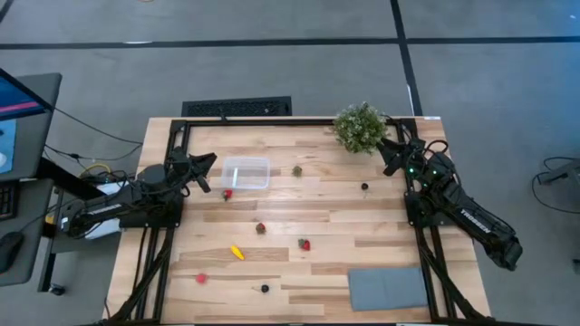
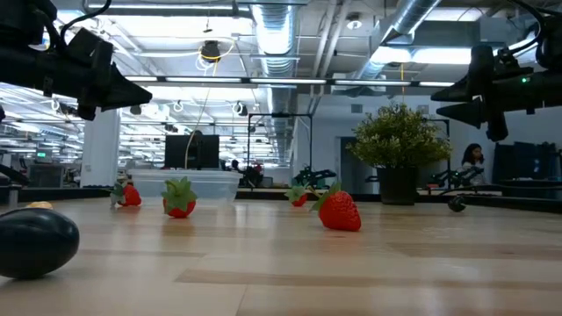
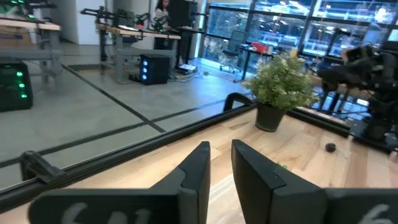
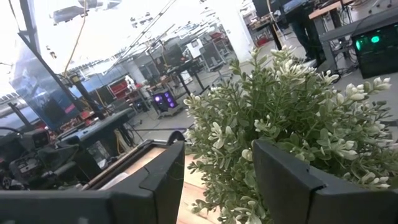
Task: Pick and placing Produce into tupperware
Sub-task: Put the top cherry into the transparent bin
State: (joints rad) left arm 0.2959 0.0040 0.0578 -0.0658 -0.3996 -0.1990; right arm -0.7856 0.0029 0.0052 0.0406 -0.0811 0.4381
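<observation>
The tabletop [image 1: 308, 204] is pale wood planks with a black metal frame around it. At about 5 o'clock lies a flat grey rectangular mat [image 1: 388, 289], and up around 1 o'clock sits a bushy green plant [image 1: 360, 128] in a dark pot.

Left tool [image 1: 214, 163] hangs over the 9 o'clock edge, just beside the box; its two flat dark fingers [image 3: 198, 168] are only slightly apart with nothing between them. Right tool [image 1: 390, 150] is over at 2 o'clock, right up against the plant, fingers [image 4: 163, 177] about half open and empty, leaves filling the gap.

The plastic box [image 1: 246, 172] is clear, rectangular with rounded corners, sitting around 10 o'clock, and looks empty.

The produce is scattered loose on the wood:
- yellow long piece [image 1: 236, 253] near 7 o'clock
- glossy red strawberry [image 1: 305, 244] near the middle, 6 o'clock side
- another strawberry [image 1: 227, 193] touching the box's near corner
- one more red piece [image 1: 201, 279] at 7 o'clock
- brownish-green bits [image 1: 296, 169] [image 1: 260, 228]
- dark round berries [image 1: 364, 187] [image 1: 265, 288]
</observation>
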